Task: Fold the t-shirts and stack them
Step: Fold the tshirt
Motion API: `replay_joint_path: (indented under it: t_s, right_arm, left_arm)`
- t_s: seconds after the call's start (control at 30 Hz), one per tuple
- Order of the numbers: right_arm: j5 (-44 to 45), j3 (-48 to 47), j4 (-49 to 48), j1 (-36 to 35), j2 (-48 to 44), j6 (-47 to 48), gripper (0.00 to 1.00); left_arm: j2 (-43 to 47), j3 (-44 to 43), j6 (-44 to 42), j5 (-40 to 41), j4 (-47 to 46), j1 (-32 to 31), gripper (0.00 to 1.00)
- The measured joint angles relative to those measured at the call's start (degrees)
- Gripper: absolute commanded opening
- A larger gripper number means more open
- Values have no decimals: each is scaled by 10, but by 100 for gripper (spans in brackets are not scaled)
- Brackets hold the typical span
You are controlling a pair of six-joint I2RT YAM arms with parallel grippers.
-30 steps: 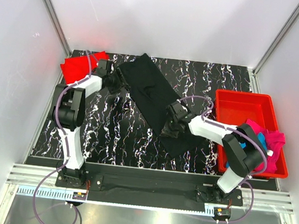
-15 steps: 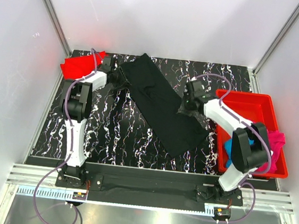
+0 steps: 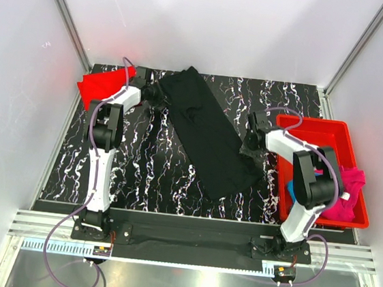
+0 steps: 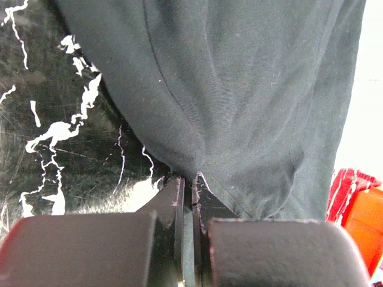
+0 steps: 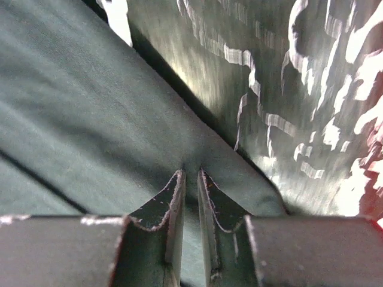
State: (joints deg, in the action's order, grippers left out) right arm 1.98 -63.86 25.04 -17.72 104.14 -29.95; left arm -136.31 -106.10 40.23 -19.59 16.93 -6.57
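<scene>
A black t-shirt [image 3: 206,131] lies spread diagonally across the black marbled table. My left gripper [image 3: 157,95] is at its back-left edge. In the left wrist view that gripper [image 4: 191,176] is shut on a pinched fold of the black cloth [image 4: 239,89]. My right gripper [image 3: 249,146] sits at the shirt's right edge, close to the bin. In the right wrist view this gripper [image 5: 190,173] is shut, with black cloth [image 5: 90,119] caught between its jaws. A red t-shirt [image 3: 102,85] lies at the back-left corner. Magenta [image 3: 351,188] and blue [image 3: 289,190] t-shirts lie bunched in the bin.
A rigid red plastic bin [image 3: 317,122] stands on the right of the table [image 3: 141,166], right next to the right arm. White walls enclose the table at the back and on both sides. Both arm bases sit at the near edge.
My left gripper is still near the back, shut on the black t-shirt's edge. My right gripper has moved from the shirt's middle to its right edge near the bin, shifting the cloth.
</scene>
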Motion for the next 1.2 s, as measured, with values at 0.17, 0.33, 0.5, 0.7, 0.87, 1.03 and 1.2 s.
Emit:
replay_joint_path:
  t_s: [0.17,0.33,0.5,0.7,0.87,1.03,1.2]
  right_arm:
    - [-30,98,-42,-25,-73,-58,23]
    - [-36,165,-51,-106,-133,-132,25]
    - [-56,194,-52,-160,-161,-183,27]
    - [-61,143,-29,-159,-152,-144,38]
    - [-80,60,-33,-156,-94,-73,38]
    - [-94,55,-12,-155,-87,-31,36]
    - [-106,110,5,-155,-133,-19,40]
  left_arm:
    - [-2,-27,-44,2,39,-3,0]
    - [1,-27,-85,3,67,-1,0]
    - [2,-42,-105,0,90,10,0]
    - [-21,-114,-109,-3,106,22,2]
    - [-33,-129,-115,-11,111,28,25]
    - [-8,-93,-124,-12,123,33,51]
    - [124,46,-130,17,150,36,55]
